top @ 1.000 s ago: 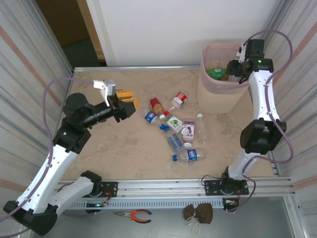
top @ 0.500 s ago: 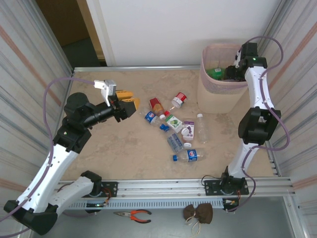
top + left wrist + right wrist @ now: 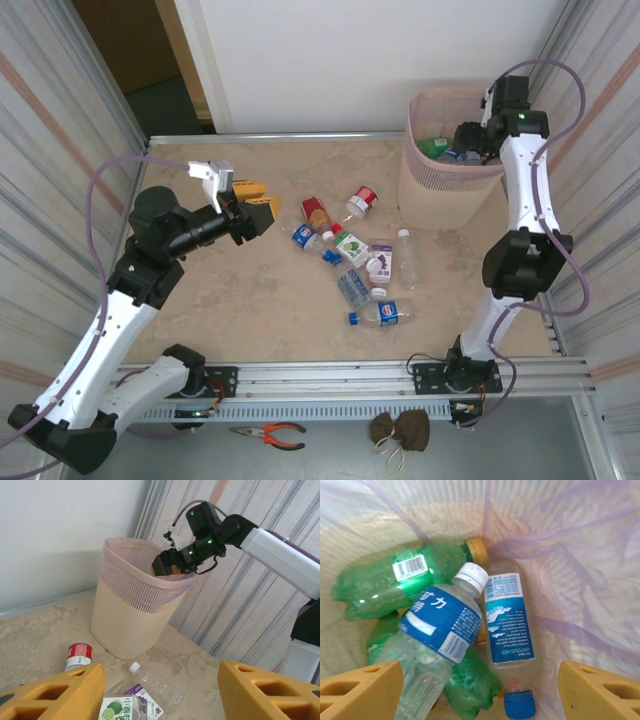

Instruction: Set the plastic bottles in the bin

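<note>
The bin (image 3: pixel 440 175), pale pink at the rim and beige below, stands at the back right. My right gripper (image 3: pixel 468 137) hangs open over its mouth (image 3: pixel 480 700). Inside the bin lie a green bottle (image 3: pixel 395 580), a clear white-capped bottle with a blue label (image 3: pixel 435 630) and a clear blue-capped bottle (image 3: pixel 510 630). Several plastic bottles lie loose mid-table, among them an orange-brown one (image 3: pixel 318 214), a red-labelled one (image 3: pixel 362 200) and a blue-labelled one (image 3: pixel 382 314). My left gripper (image 3: pixel 255 212) hovers open left of them, holding nothing (image 3: pixel 160 690).
In the left wrist view the bin (image 3: pixel 135 600) stands ahead, with a clear bottle (image 3: pixel 155 685) and a lime-labelled bottle (image 3: pixel 117 710) below. Striped walls close both sides. Pliers (image 3: pixel 270 434) and a brown pouch (image 3: pixel 400 430) lie below the table's front rail.
My right gripper has opened wider over the bin and shifted slightly; a blue-labelled bottle now shows inside the bin. The left arm has stayed still.
</note>
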Available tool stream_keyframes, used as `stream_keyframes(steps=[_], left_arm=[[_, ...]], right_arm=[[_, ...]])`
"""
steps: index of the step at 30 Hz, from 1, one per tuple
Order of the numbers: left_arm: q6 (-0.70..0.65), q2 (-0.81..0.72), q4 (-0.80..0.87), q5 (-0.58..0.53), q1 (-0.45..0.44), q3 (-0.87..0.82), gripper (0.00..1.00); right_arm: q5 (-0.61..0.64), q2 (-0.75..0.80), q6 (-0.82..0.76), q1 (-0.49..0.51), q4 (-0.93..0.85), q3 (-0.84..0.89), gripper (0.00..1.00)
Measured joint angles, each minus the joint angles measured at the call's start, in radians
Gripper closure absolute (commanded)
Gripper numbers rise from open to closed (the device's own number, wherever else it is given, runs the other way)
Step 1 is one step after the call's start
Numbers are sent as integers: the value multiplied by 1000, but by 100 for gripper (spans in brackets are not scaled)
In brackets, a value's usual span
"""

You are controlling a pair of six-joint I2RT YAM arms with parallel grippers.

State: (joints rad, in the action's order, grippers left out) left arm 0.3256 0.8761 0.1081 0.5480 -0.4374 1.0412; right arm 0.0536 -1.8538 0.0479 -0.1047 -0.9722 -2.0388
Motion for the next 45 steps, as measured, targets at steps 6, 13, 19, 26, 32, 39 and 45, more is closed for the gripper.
stream_keyframes(steps=[6,13,19,26,32,39,45], left_arm=[[0,19,0,-8,0,0,38],[2,59,0,-23,0,0,38],[15,86,4,-53,0,0,38],[39,130,46,-99,6,0,39],[61,137,75,-116,11,-13,39],[77,127,106,-124,12,-42,39],[95,113,106,-124,12,-56,39]], right_arm=[[0,96,0,26,-10,0,21],[0,208,4,74,-18,21,24],[0,338,23,178,-23,117,25],[3,476,59,391,-23,303,27],[-10,552,79,563,-17,469,29],[-78,638,79,658,22,734,31],[-121,632,77,671,85,901,31]])
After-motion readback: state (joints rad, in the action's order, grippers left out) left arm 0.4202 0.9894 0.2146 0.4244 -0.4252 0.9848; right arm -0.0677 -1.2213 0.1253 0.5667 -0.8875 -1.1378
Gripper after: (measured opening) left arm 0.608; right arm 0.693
